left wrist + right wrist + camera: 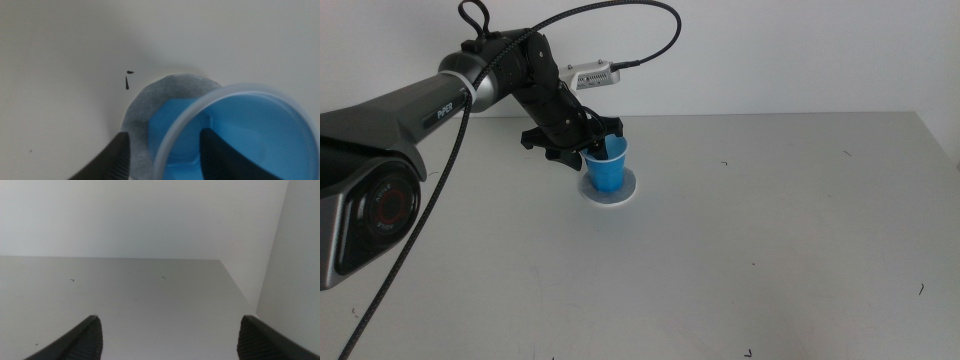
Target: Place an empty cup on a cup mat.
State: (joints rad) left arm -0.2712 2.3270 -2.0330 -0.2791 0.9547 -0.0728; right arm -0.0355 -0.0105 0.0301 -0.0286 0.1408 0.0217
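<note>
Bright blue cup [608, 168] (thin white rim); mottled grey, white-edged cup mat [623, 197].

In the middle view the left end effector [592, 146] covers the far-left part of the cup [608, 170] rim, so its grip cannot be made out there. The cup hides only part of the mat [620, 196]; a broad ring shows. In the left wrist view the cup [250, 135] is blurred and cut off by the picture's edge. The right end effector [167, 335] shows only two tips, the rest cut off.
</note>
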